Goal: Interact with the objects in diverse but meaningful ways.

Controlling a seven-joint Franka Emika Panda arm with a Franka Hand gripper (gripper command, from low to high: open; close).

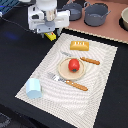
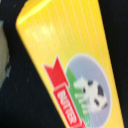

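A small yellow box (image 1: pixel 50 36) with red marks lies on the black table just off the placemat's far corner. In the wrist view it (image 2: pixel 70 60) fills the frame, showing a red ribbon label and a round picture. My gripper (image 1: pixel 50 32) is right over it, its fingers part open around it; I cannot tell whether they hold it. A red tomato (image 1: pixel 74 64) sits on a tan plate (image 1: pixel 64 71). An orange scored bread slab (image 1: pixel 79 46) lies on the mat's far part. A pale blue carton (image 1: pixel 34 88) stands at the mat's near corner on the exterior view's left.
A striped beige placemat (image 1: pixel 100 95) holds an orange-handled fork (image 1: pixel 67 81) and knife (image 1: pixel 82 58) on either side of the plate. Two grey pots (image 1: pixel 96 14) (image 1: pixel 74 10) stand on a brown board (image 1: pixel 112 30) at the back.
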